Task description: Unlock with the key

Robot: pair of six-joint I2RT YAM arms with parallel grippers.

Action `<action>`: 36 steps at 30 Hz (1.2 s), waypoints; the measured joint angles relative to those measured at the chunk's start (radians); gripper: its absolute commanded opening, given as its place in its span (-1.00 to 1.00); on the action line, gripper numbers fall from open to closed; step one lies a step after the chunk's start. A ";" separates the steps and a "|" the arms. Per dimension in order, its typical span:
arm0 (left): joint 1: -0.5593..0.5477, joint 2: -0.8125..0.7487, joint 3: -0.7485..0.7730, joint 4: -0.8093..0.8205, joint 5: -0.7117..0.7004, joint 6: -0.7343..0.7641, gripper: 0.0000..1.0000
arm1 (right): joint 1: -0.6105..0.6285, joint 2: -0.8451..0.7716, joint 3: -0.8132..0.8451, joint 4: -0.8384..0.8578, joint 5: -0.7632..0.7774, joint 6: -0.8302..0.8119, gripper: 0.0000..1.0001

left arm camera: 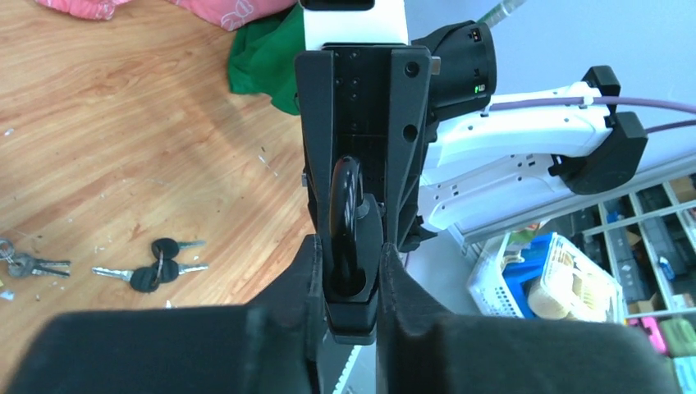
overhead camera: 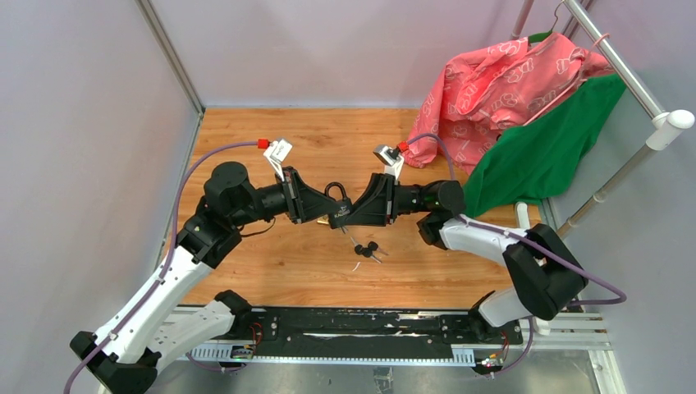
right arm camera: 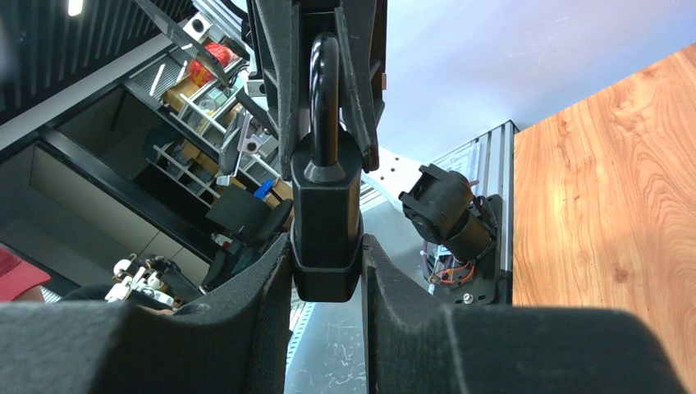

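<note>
A black padlock (overhead camera: 336, 202) hangs above the wooden table (overhead camera: 279, 263), held between my two grippers, which meet tip to tip. My left gripper (overhead camera: 326, 210) is shut on it from the left. In the left wrist view its fingers (left arm camera: 308, 271) squeeze the padlock (left arm camera: 353, 283). My right gripper (overhead camera: 350, 212) is shut on it from the right. In the right wrist view its pads (right arm camera: 275, 271) clamp the padlock's body (right arm camera: 326, 213), with the shackle (right arm camera: 324, 82) pointing away. Black-headed keys (overhead camera: 367, 249) lie on the table under the lock, also in the left wrist view (left arm camera: 156, 267). No gripper holds a key.
A second bunch of silver keys (left arm camera: 25, 264) lies at the left edge of the left wrist view. A pink cloth (overhead camera: 501, 74) and a green cloth (overhead camera: 542, 152) hang on a metal rack (overhead camera: 632, 78) at the back right. A black rail (overhead camera: 353, 328) runs along the near edge.
</note>
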 measured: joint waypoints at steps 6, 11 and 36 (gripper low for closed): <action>0.000 0.003 0.000 -0.012 -0.015 -0.008 -1.00 | 0.000 0.004 0.007 -0.042 -0.009 -0.022 -0.01; -0.006 0.020 0.000 -0.108 -0.078 0.003 -1.00 | 0.000 -0.038 0.026 -0.272 0.008 -0.159 0.52; -0.007 0.282 0.093 -0.398 -0.407 -0.128 -1.00 | 0.187 -0.214 0.317 -1.545 0.607 -1.026 0.78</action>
